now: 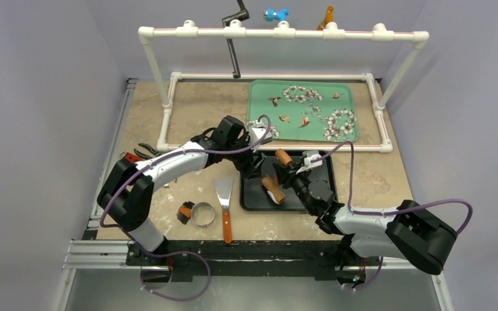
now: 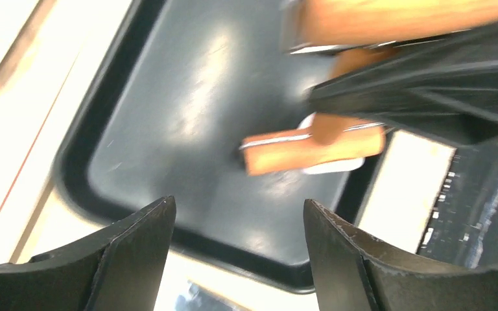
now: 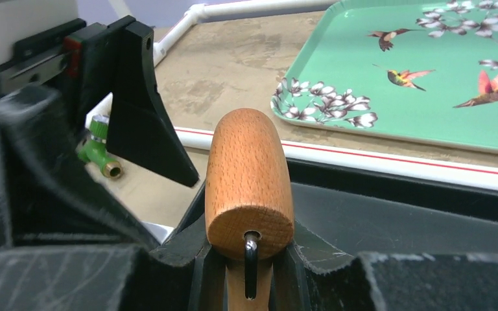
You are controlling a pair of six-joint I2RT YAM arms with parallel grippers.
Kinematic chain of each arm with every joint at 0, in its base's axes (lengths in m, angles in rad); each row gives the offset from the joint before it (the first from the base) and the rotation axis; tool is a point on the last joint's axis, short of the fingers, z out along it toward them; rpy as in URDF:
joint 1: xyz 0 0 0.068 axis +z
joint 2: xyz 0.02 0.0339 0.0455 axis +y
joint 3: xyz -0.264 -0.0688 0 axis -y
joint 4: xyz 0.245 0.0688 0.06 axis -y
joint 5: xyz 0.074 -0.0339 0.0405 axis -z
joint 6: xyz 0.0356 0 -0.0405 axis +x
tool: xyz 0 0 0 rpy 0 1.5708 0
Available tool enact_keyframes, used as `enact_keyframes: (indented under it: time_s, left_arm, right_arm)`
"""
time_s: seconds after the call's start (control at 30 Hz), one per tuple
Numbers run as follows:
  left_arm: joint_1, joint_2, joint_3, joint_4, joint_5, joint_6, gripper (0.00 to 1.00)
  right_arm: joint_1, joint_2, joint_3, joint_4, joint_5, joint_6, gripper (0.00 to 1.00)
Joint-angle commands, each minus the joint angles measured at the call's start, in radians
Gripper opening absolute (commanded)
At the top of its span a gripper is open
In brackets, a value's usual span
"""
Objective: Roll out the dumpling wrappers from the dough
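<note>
Over the black rectangular tray at mid-table, the right gripper clamps the rounded beech handle of a small wooden roller lying crosswise on what seems a thin white dumpling wrapper, barely showing beneath, while the left gripper hangs wide open, empty, just to its left.

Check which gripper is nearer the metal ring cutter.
Left. The left gripper hangs open over the left edge of the black tray, up and right of the ring cutter. The right gripper is farther right, shut on the rolling pin.
</note>
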Motion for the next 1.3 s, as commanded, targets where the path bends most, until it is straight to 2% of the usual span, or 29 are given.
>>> enact_keyframes:
  time_s: [0.0,0.1,0.2,0.37,0.5,0.6,0.77,0.93,1.03,1.1,1.27]
  left_arm:
    - [0.060,0.007,0.018,-0.096,-0.205,-0.095,0.71]
    - [0.070,0.023,-0.008,-0.045,-0.253,-0.178,0.72]
    - [0.079,0.027,-0.028,-0.013,-0.311,-0.242,0.72]
    - [0.092,0.026,-0.108,0.063,-0.390,-0.374,0.66]
    - [0.097,0.069,-0.102,0.037,-0.429,-0.448,0.65]
    - [0.098,0.094,-0.120,0.038,-0.421,-0.481,0.60]
    - [0.097,0.141,-0.121,0.056,-0.400,-0.503,0.54]
    - [0.096,0.187,-0.107,0.073,-0.378,-0.513,0.47]
    - [0.098,0.192,-0.107,0.093,-0.380,-0.517,0.40]
    - [0.097,0.204,-0.105,0.094,-0.379,-0.518,0.37]
    - [0.098,0.211,-0.107,0.106,-0.376,-0.520,0.35]
  right_arm:
    - [0.004,-0.038,0.072,0.044,0.005,-0.128,0.00]
    - [-0.012,-0.052,0.144,0.003,0.025,-0.263,0.00]
    - [-0.040,-0.015,0.148,0.082,0.036,-0.340,0.00]
    - [-0.078,0.151,0.085,0.314,0.042,-0.321,0.00]
    - [-0.053,0.348,0.062,0.548,0.013,-0.263,0.00]
    - [0.001,0.423,0.060,0.588,0.048,-0.247,0.00]
    - [0.038,0.421,0.028,0.490,0.067,-0.115,0.00]
    - [0.040,0.395,0.004,0.503,0.107,-0.072,0.00]
    - [0.037,0.294,0.065,0.299,0.109,-0.065,0.00]
    - [0.031,0.237,0.094,0.229,0.077,-0.059,0.00]
    - [0.027,0.082,0.240,-0.016,-0.110,-0.014,0.00]
